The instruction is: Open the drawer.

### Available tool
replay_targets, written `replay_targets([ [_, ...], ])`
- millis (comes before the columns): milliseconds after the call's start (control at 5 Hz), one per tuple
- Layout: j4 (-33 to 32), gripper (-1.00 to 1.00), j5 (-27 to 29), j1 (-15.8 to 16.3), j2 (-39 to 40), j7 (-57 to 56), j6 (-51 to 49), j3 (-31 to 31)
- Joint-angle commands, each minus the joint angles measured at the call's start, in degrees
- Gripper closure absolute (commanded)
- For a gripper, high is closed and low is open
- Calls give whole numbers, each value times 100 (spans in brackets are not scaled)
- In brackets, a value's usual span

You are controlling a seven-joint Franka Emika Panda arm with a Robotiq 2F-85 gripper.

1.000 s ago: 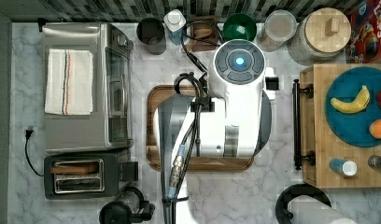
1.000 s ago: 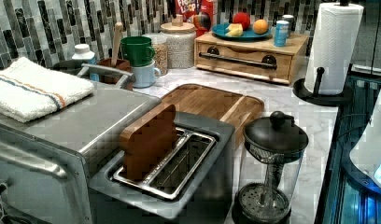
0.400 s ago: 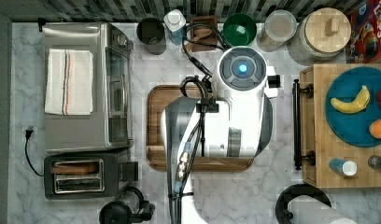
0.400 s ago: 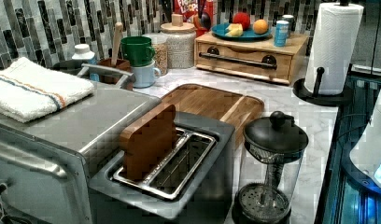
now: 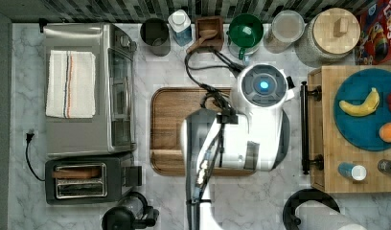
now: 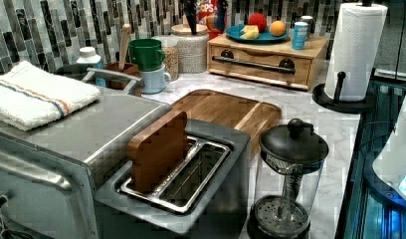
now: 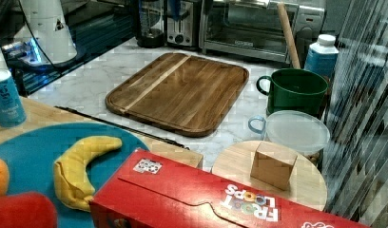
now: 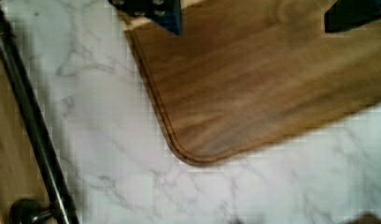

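The drawer [image 6: 251, 71] is a wide, shallow bamboo-coloured front with a long black bar handle [image 6: 253, 62], and it sits flush in its wooden box. In the top view the handle [image 5: 304, 128] runs along the box's left side, just right of my white arm [image 5: 253, 129]. In the wrist view my gripper [image 8: 254, 10] hangs open over a corner of the dark walnut tray [image 8: 254, 88], with two blue-black fingertips [image 8: 156, 11] showing at the picture's edge. The bar handle [image 8: 32, 126] lies across a strip of marble from the tray, apart from the fingers.
A blue plate [image 5: 363, 136] with a banana and fruit, plus cans, rests on the drawer box. A paper-towel holder [image 6: 353, 55] stands beside it. A toaster oven [image 5: 88, 91], toaster [image 5: 83, 179], coffee press [image 6: 288, 184], green mug [image 5: 245, 31] and jars line the counter's edges.
My arm has swung toward the top view's right and a little downward, bringing it closer to the drawer's handle. The drawer has not moved.
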Motion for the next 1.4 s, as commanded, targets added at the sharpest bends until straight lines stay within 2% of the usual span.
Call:
replay_targets([
  [200, -366, -100, -238, -531, -145, -1576, 174, -378],
  [400, -353, -100, -239, -695, -48, -2276, 430, -502],
  [600, -386, -100, -498, -711, 124, -2704, 766, -668],
  [1000, -385, -100, -352, -973, 378, -3382, 1163, -639],
  [1400, -535, -100, -457, -1185, 678, -3842, 1792, -584],
])
